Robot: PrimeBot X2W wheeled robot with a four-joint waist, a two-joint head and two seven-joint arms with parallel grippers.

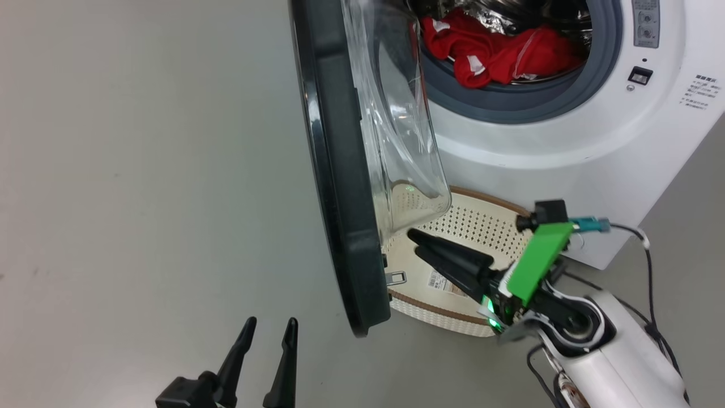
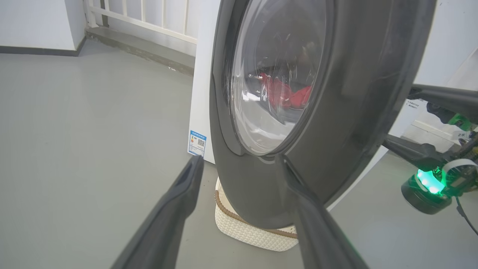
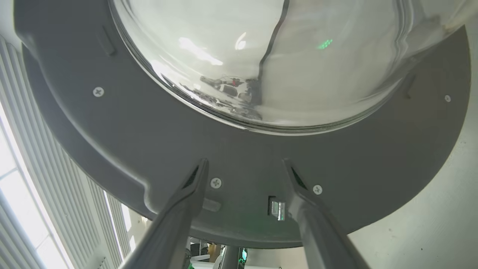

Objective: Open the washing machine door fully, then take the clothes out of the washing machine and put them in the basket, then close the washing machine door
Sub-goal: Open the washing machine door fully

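One grey floor (image 1: 141,170) runs under it all: the white washing machine (image 1: 623,147) stands on it with the washing machine door (image 1: 340,170) swung out, the red clothes (image 1: 498,51) in the drum (image 1: 498,10) and the basket (image 1: 481,226) on the floor under the door. The left gripper (image 1: 271,322) hangs by the door's outer side with fingers spread — the right gripper (image 1: 416,241) is over the basket by the inner side, fingers spread too, pinching nothing. The left wrist view gives a white railing (image 2: 149,18) and a blue sticker (image 2: 197,142) on the washer's side; the right wrist view gives the door's metal latch (image 3: 277,210).
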